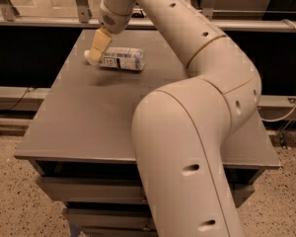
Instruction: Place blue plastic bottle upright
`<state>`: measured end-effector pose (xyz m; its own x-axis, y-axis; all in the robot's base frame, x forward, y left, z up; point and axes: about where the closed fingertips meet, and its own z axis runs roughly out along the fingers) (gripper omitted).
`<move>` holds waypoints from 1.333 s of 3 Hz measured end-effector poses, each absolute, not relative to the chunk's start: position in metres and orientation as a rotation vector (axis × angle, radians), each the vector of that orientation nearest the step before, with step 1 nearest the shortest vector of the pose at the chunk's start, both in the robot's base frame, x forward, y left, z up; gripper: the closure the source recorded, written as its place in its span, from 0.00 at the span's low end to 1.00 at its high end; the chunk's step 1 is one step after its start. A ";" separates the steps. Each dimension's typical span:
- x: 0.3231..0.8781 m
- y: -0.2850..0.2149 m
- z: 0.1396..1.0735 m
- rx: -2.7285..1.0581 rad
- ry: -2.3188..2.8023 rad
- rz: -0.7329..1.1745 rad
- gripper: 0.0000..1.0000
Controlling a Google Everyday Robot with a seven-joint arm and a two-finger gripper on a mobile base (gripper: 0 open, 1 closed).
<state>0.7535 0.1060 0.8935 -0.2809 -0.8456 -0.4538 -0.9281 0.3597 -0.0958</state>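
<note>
The blue plastic bottle [122, 59] lies on its side at the far left of the grey table [84, 117], white cap pointing left, label facing up. My gripper [95, 53] hangs just above the cap end of the bottle, its tan fingers [99, 44] pointing down over the cap. The cap is partly hidden behind the fingers. I cannot tell whether the gripper touches the bottle.
My large cream arm [197, 112] fills the middle and right of the view and hides the table's right half. A metal railing [49, 19] runs behind the table. Drawers [89, 189] sit under the tabletop. Speckled floor [10, 196] lies at the left.
</note>
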 end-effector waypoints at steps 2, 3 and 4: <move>0.756 0.106 0.862 -1.656 2.222 0.263 0.00; 0.755 0.104 0.848 -1.698 2.241 0.288 0.00; 0.754 0.104 0.841 -1.715 2.265 0.295 0.00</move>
